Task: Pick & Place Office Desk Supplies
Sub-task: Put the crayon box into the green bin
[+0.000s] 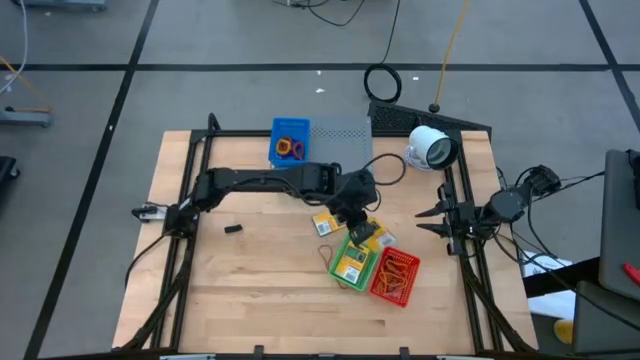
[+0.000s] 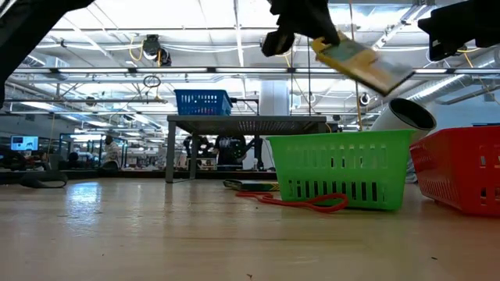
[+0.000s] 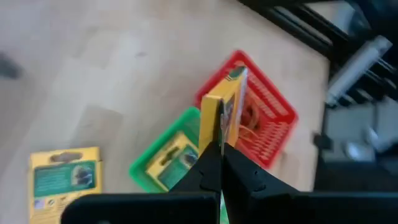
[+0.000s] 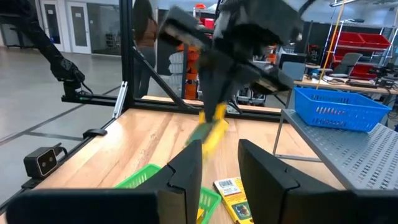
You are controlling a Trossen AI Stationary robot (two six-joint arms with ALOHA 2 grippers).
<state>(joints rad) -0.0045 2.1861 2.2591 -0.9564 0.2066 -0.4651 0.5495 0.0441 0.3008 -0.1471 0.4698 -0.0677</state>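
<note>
One yellow packet (image 3: 225, 106) is pinched by the left gripper (image 3: 221, 158) above the green basket (image 1: 352, 263); the right gripper (image 4: 217, 163) waits aside, fingers apart.

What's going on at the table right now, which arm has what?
The left gripper is shut on a yellow packet, holding it in the air above the green basket and red basket. One packet already lies in the green basket, and another packet lies on the table beside it. The right gripper waits open at the table's right edge, holding nothing.
</note>
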